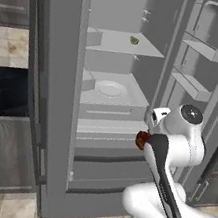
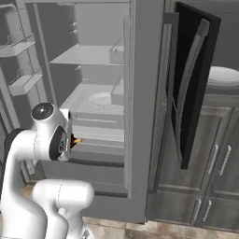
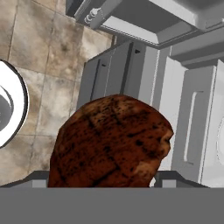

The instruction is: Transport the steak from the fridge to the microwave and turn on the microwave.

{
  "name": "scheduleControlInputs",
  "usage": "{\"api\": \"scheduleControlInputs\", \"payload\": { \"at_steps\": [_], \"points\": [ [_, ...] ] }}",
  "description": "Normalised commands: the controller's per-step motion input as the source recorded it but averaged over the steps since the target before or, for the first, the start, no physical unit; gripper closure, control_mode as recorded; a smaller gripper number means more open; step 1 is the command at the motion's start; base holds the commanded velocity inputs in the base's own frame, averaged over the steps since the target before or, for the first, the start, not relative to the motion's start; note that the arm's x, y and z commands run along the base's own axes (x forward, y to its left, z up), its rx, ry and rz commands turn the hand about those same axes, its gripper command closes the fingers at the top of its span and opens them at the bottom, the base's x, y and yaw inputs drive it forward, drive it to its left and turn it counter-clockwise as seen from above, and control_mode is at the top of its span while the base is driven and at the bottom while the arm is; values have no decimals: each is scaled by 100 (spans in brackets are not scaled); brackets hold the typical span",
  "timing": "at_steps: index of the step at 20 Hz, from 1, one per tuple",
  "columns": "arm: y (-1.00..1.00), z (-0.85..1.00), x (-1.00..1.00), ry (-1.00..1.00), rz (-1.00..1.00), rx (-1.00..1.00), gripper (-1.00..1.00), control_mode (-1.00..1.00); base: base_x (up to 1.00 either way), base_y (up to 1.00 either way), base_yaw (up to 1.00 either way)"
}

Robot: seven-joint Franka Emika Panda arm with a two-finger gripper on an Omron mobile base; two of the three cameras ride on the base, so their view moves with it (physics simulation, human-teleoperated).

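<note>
Reddish-brown steak (image 3: 111,142) sits clamped in the tool (image 3: 105,179).

— Where's the steak (image 3: 111,142)?
— Out front of the fridge (image 1: 61,72), a mottled red-brown lump with an orange tip, level with its lower drawers.
— And the fridge?
— Doors wide open, pale shelves showing.

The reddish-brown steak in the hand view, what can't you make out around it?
- Space between the gripper's fingers: the reddish-brown steak covers it in the hand view.
- Steak, base views: just a small red-orange bit, the white arm blocking the rest.
- Small green item on the grey fridge shelf: too small to identify.
</note>
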Motion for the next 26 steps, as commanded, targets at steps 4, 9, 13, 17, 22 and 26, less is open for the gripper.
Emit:
{"api": "scheduleControlInputs", "payload": {
  "at_steps": [4, 9, 13, 17, 22, 26],
  "points": [
    [0, 0, 0, 0, 0, 0, 100, 100, -55, -1, -14],
    [0, 0, 0, 0, 0, 0, 100, 100, -60, -10, -11],
    [0, 0, 0, 0, 0, 0, 100, 100, -54, -15, -22],
    [0, 0, 0, 0, 0, 0, 100, 100, -15, 4, -34],
    [0, 0, 0, 0, 0, 0, 100, 100, 0, 51, -36],
    [0, 0, 0, 0, 0, 0, 100, 100, 0, 61, -36]
  ]
}}
